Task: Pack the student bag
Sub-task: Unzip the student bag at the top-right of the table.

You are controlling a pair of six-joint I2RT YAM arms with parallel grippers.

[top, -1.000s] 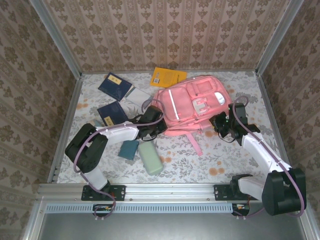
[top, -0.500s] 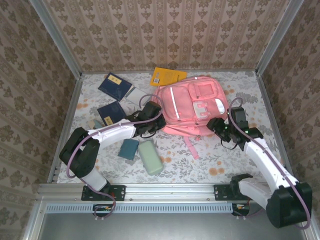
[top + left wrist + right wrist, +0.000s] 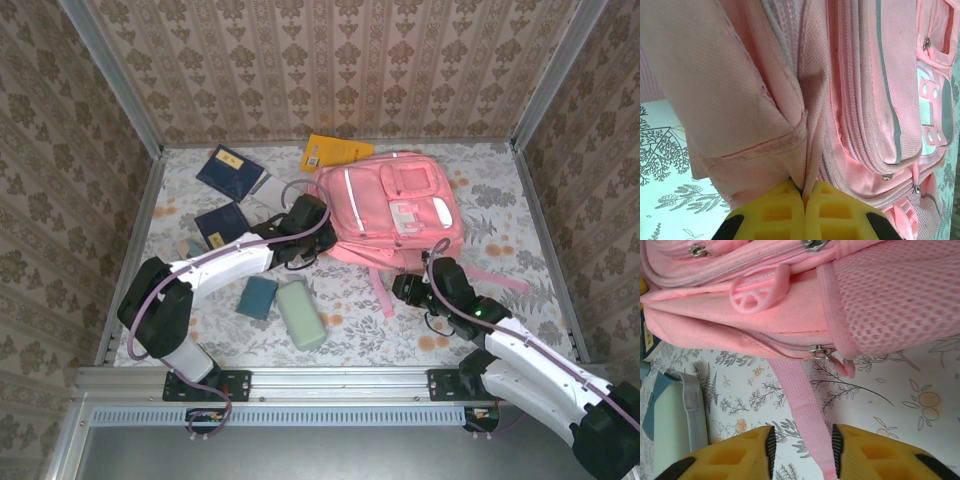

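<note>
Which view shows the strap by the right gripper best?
Right wrist: the strap runs close-up between the right gripper's open fingers. Top external shows it small, trailing from the student bag; left wrist faces bag fabric.

We count two matching arms, the left arm (image 3: 225, 262) and the right arm (image 3: 530, 355): white shells between rounded black joint housings, each trailed by a thin purple cable (image 3: 130, 325) and seated on a black base plate (image 3: 207, 385). The left gripper (image 3: 804, 215) and right gripper (image 3: 802, 452) wear yellow fingers (image 3: 730, 460) moulded with square recesses, black at the outer corners.
</note>
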